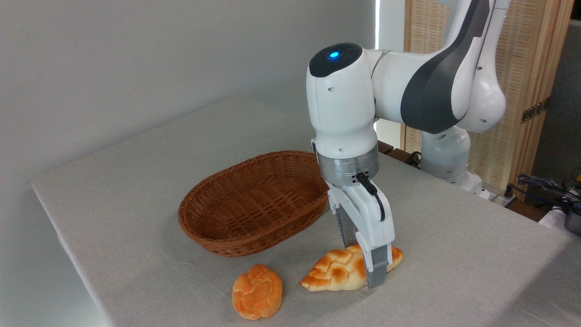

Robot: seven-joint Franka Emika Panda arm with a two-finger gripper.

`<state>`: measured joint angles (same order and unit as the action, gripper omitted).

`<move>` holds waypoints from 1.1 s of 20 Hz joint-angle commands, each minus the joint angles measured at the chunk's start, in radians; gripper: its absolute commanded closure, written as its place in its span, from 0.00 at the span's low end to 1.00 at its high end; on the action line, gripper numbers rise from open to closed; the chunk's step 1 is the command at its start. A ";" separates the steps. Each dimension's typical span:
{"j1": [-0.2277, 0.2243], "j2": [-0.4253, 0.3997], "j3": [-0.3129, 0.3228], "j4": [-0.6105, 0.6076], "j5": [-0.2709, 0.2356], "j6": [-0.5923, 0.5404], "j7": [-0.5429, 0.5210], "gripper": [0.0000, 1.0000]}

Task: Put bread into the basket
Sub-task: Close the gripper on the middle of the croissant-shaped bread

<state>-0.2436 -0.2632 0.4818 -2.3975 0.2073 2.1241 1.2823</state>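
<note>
End effector [370,268] straddles braided loaf [338,271], lower centre, fingers not visibly clamped; grip state unclear. Risk: off-centre hold tips loaf short of wicker basket [254,202].

Soft, even daylight — diffuse, faint shadows

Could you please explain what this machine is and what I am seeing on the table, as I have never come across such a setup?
This is a white robot arm, filmed by one fixed camera looking down across a cloth-covered table. At the arm's end is a two-finger pincer for grasping things. On the table stand an empty brown wicker basket, a small round orange bun and a long braided bread. The pincer has its fingers down on either side of the bread, which lies on the table. Whether the fingers already press on it, I cannot tell. The bread is meant to go into the basket.
</note>
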 commanded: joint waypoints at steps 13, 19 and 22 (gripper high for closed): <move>-0.052 0.015 0.075 0.004 0.014 0.039 0.000 0.63; -0.056 0.015 0.060 0.131 -0.026 -0.132 -0.004 0.61; -0.059 0.022 0.035 0.228 -0.149 -0.232 -0.033 0.61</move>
<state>-0.2841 -0.2608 0.5303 -2.2971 0.1607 2.0168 1.2812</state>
